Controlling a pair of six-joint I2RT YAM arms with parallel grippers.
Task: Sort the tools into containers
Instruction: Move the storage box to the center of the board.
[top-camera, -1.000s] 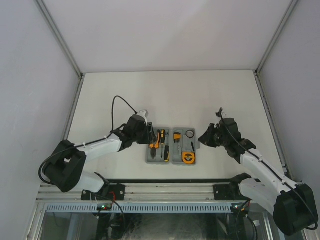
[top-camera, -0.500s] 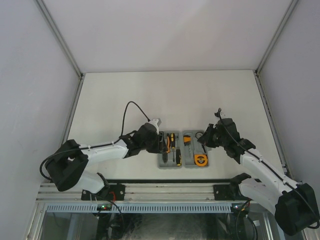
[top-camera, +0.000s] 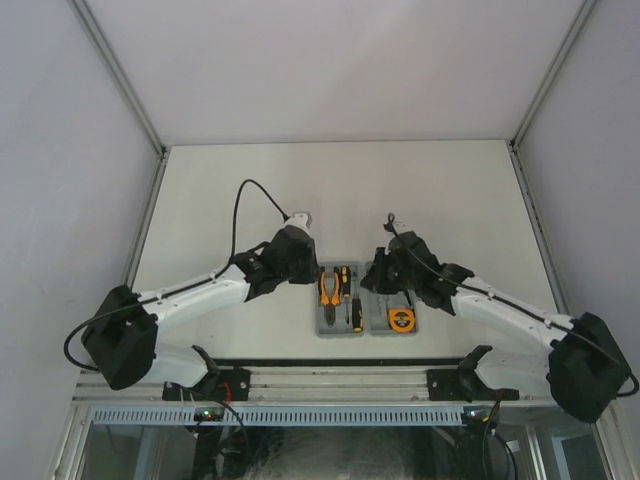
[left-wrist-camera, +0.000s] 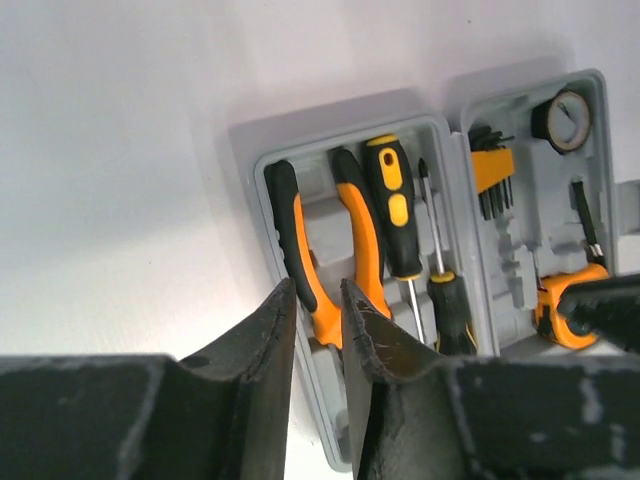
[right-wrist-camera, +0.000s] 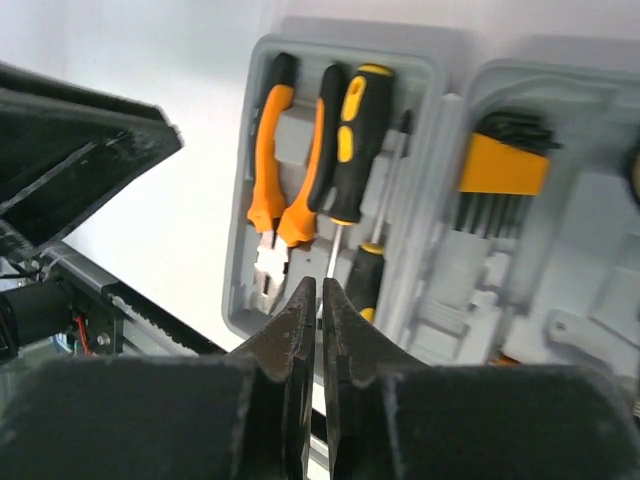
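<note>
Tools (top-camera: 343, 297) already sit nested in the open grey case (top-camera: 321, 328) on the surface, left fingers (left-wrist-camera: 262, 350) narrowly apart and empty, right fingers (right-wrist-camera: 292, 330) pressed together empty, so either dipping could dislodge the pliers (left-wrist-camera: 365, 245).

Open case (top-camera: 367, 318) sits lower centre on the table (top-camera: 300, 190): left half holds pliers (top-camera: 328, 290), two screwdrivers (top-camera: 345, 281) to their right; right half holds hex-key set (left-wrist-camera: 492, 170) above, tape measure (top-camera: 400, 320) below.

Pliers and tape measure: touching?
Apart. The top view shows the pliers in the tool case's left half and the tape measure in its right half, with a clear gap between.
</note>
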